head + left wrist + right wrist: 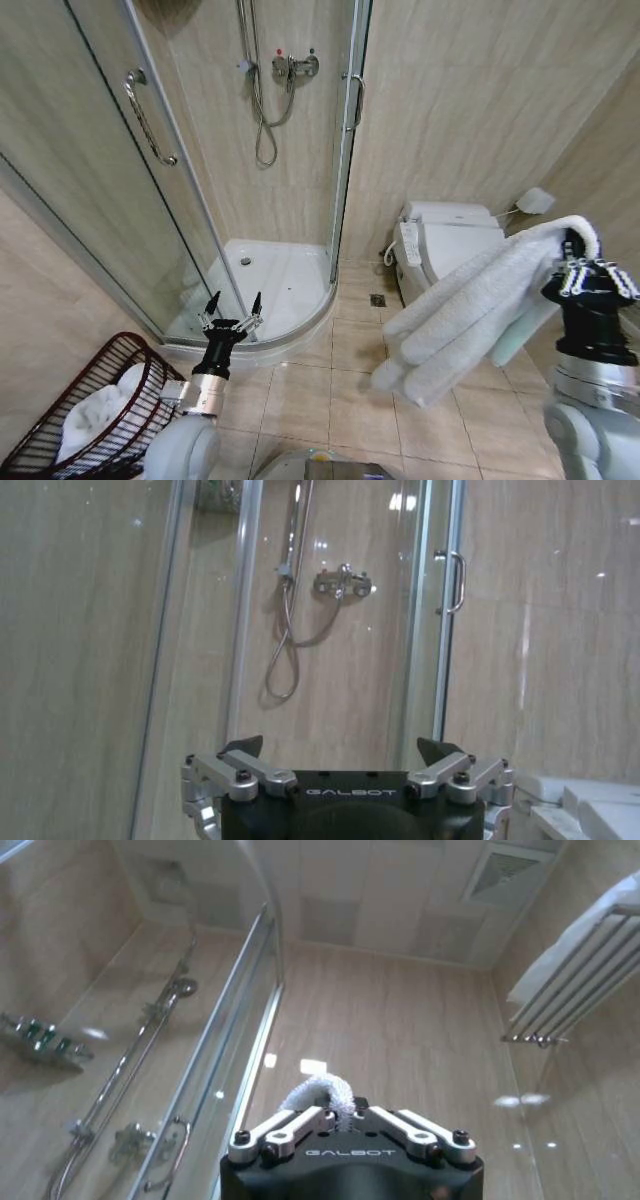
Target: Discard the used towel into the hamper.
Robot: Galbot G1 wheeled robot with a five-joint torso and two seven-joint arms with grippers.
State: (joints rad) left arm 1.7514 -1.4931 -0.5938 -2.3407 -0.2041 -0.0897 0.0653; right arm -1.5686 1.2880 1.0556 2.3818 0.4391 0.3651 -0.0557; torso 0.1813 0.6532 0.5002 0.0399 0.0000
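Observation:
The used towel (470,312), white and thick, hangs in folds from my right gripper (583,262), which is shut on its top edge at the right, above the floor tiles in front of the toilet. In the right wrist view a tuft of the towel (320,1092) sticks up between the shut fingers of my right gripper (337,1114). The hamper (152,405), a dark reddish-brown open-weave basket, stands on the floor at the lower left with white cloth (92,412) inside. My left gripper (235,303) is open just right of the hamper, holding nothing. The left wrist view has this left gripper (340,747) pointing at the shower.
A glass shower enclosure (345,150) with a white tray (280,280) fills the corner ahead. A white toilet (445,245) stands against the back wall. A wall rack (560,1001) carries another white towel. Beige floor tiles (300,390) lie between the hamper and the toilet.

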